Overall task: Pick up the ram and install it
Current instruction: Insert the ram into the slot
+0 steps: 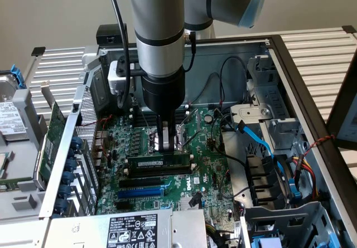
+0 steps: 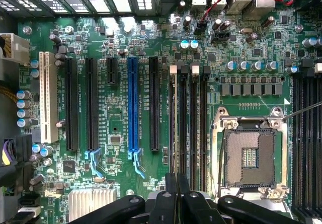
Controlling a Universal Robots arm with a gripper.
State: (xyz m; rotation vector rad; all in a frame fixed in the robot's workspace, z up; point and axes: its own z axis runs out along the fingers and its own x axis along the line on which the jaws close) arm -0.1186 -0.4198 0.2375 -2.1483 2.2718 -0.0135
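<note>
A: Where the ram [image 1: 158, 163] is entered, what position is listed?

B: Item one, ram. Green stick with a white label, standing on its long edge on the motherboard [image 1: 209, 167] inside the open computer case [image 1: 279, 53]. The labelled face is turned toward the exterior camera.

A: Long axis?

B: It runs across the exterior view, one end toward that view's left and the other toward its right. It lies parallel to the black slot [image 1: 150, 179] and the blue slot [image 1: 142, 192] just in front of it, level along the board.

A: Item two, gripper?

B: Gripper [image 1: 162, 147]. It hangs straight down from the arm [image 1: 159, 36], above the ram's middle. The fingers [image 2: 170, 196] are pressed together with almost no gap between them. Their tips sit at or just above the ram's top edge, and I cannot tell whether they touch it. I also cannot tell whether the ram is fully home.

A: Neighbours?

B: CPU socket [image 2: 249, 156], just beside the black memory slots [image 2: 193, 123]. Green expansion card [image 1: 53, 142] with a metal bracket, beside the case at the exterior view's left, well apart from the ram.
</note>
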